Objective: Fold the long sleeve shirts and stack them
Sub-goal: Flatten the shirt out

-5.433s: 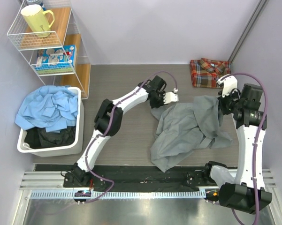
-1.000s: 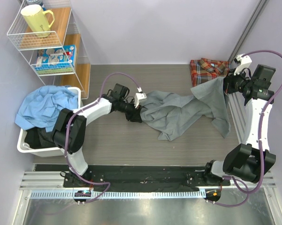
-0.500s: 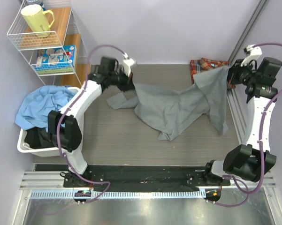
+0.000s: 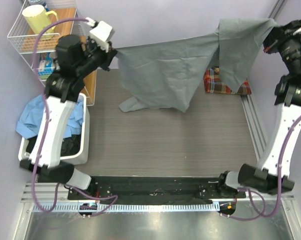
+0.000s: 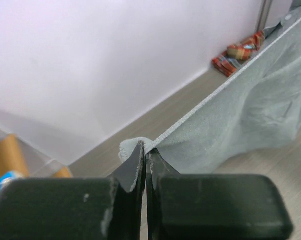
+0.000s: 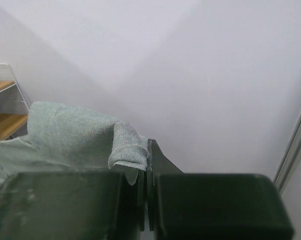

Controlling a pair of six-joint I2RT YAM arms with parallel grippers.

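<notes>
- At the left edge of the table (image 4: pixel 165 150), nearest of the cloth: a white basket (image 4: pixel 84 131) heaped with blue cloth (image 4: pixel 32 117) (no part of this step, by the look of it).
- Above the far half of the table, hung out wide: the grey shirt (image 4: pixel 170 62), held up and stretched nearly taut along its top edge. Impossible to say whether the lowest folds touch the wood.
- On the left end of that top edge: the left gripper (image 5: pixel 145 150), closed tight on a small bunch of grey cloth, raised near the far left corner.
- On the right end: the right gripper (image 6: pixel 146 152), likewise clamped on a fold of the grey, high over the far right corner, with a flap draped below.
- Behind that flap, in the far right corner: the plaid shirt (image 4: pixel 229 84), lying on the table as a compact bundle, seemingly folded, partly hidden by the grey.
- Step in hand, judging by this: spreading the grey shirt in the air before laying it flat for folding.
- Called for next: lowering both ends together with the top edge taut, then drawing toward the near edge to lay the cloth flat mid-table, short of the plaid.
- Worth watching: the doubled-over flap on the right, likely to land as a crease unless shaken out.
</notes>
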